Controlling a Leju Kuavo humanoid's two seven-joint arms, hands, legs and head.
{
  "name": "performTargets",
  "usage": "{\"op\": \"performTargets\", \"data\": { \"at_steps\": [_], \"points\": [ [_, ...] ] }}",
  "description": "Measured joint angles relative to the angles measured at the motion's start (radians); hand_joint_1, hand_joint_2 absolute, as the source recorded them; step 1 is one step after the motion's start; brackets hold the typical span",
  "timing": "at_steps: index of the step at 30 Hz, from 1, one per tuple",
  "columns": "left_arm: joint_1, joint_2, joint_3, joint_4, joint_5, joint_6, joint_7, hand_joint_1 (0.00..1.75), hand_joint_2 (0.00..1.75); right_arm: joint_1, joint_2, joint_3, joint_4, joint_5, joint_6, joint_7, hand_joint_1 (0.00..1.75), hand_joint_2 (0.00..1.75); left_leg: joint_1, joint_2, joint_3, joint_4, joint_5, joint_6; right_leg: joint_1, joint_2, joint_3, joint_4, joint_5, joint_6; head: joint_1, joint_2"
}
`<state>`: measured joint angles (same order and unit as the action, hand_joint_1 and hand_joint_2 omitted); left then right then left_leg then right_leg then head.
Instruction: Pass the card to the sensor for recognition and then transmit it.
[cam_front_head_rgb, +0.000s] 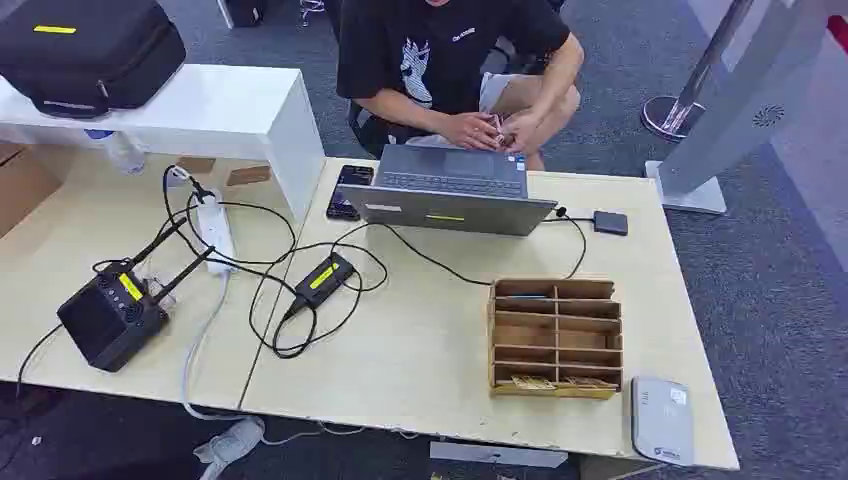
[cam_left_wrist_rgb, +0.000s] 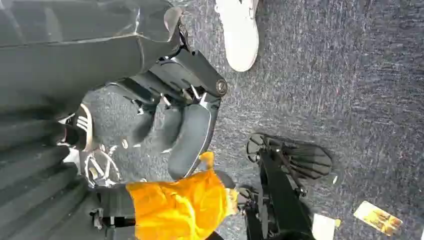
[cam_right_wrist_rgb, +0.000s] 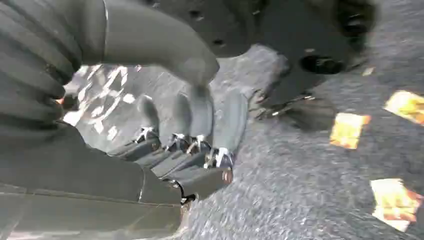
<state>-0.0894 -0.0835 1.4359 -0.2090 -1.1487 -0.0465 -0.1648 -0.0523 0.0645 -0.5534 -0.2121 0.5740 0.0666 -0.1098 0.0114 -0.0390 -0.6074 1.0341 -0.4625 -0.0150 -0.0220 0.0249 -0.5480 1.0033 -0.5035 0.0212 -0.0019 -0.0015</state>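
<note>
Both hands hanging over carpet, left hand (cam_left_wrist_rgb: 170, 127) and right hand (cam_right_wrist_rgb: 185, 135) loosely spread, empty; cards (cam_front_head_rgb: 552, 383) still in wooden rack (cam_front_head_rgb: 555, 337) beside reader (cam_front_head_rgb: 661, 420); risk: snagging rack dividers, dropping card.

Grey ribbed wrist cover, thick grey thumb, darker fingers, silver screws.
</note>
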Motion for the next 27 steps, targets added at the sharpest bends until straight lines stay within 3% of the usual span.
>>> {"op": "performTargets", "data": {
  "at_steps": [3, 6, 9, 13, 17, 20, 24, 27],
  "points": [
    [0.000, -0.002, 0.004, 0.000, 0.016, -0.023, 0.011, 0.00, 1.75, -0.007, 0.000, -0.063, -0.010, -0.140, 0.076, -0.050, 0.00, 1.75, 0.000, 0.000, 0.000, 0.000, 0.000, 0.000, 0.000, 0.000, 0.000, 0.000, 0.000, 0.000, 0.000, 0.000],
    [0.000, -0.006, 0.010, 0.000, 0.020, -0.028, 0.010, 0.00, 1.75, -0.027, -0.008, -0.181, -0.031, -0.345, 0.192, -0.094, 0.00, 1.75, 0.000, 0.000, 0.000, 0.000, 0.000, 0.000, 0.000, 0.000, 0.000, 0.000, 0.000, 0.000, 0.000, 0.000],
    [0.000, -0.009, 0.011, 0.000, 0.023, -0.018, -0.001, 0.00, 1.75, -0.058, -0.021, -0.314, -0.055, -0.533, 0.284, -0.100, 0.00, 1.75, 0.000, 0.000, 0.000, 0.000, 0.000, 0.000, 0.000, 0.000, 0.000, 0.000, 0.000, 0.000, 0.000, 0.000],
    [0.000, -0.009, 0.013, 0.000, 0.025, -0.016, -0.003, 0.00, 1.75, -0.075, -0.032, -0.432, -0.078, -0.619, 0.335, -0.083, 0.00, 1.75, 0.000, 0.000, 0.001, 0.000, 0.000, 0.000, 0.000, 0.000, 0.001, 0.000, 0.000, 0.000, 0.001, 0.000],
    [0.000, -0.008, 0.014, 0.000, 0.020, 0.001, -0.013, 0.00, 1.75, -0.063, -0.029, -0.553, -0.113, -0.819, 0.477, 0.000, 0.00, 1.75, 0.000, -0.001, 0.001, 0.001, 0.000, 0.000, 0.000, 0.000, 0.000, 0.000, 0.000, 0.000, 0.000, 0.000],
    [0.001, -0.008, 0.021, 0.000, 0.036, 0.002, 0.003, 0.00, 1.75, -0.040, -0.021, -0.619, -0.164, -0.899, 0.548, 0.063, 0.00, 1.75, 0.000, -0.001, 0.001, 0.000, 0.000, 0.000, 0.000, -0.001, 0.001, 0.000, 0.000, 0.000, 0.000, 0.000],
    [0.000, -0.008, 0.030, 0.000, 0.044, -0.011, 0.015, 0.00, 1.75, -0.013, -0.003, -0.681, -0.248, -0.957, 0.570, 0.125, 0.00, 1.75, 0.000, 0.000, 0.000, 0.000, 0.000, 0.000, 0.000, 0.000, 0.000, 0.000, 0.000, 0.000, 0.000, 0.000],
    [0.001, -0.008, 0.033, 0.000, 0.037, -0.013, 0.015, 0.00, 1.75, -0.001, 0.036, -0.713, -0.359, -1.015, 0.539, 0.190, 0.00, 1.75, 0.000, 0.000, 0.001, 0.000, 0.000, 0.000, 0.000, 0.000, 0.000, 0.000, 0.000, 0.000, 0.000, 0.000]
  ]
}}
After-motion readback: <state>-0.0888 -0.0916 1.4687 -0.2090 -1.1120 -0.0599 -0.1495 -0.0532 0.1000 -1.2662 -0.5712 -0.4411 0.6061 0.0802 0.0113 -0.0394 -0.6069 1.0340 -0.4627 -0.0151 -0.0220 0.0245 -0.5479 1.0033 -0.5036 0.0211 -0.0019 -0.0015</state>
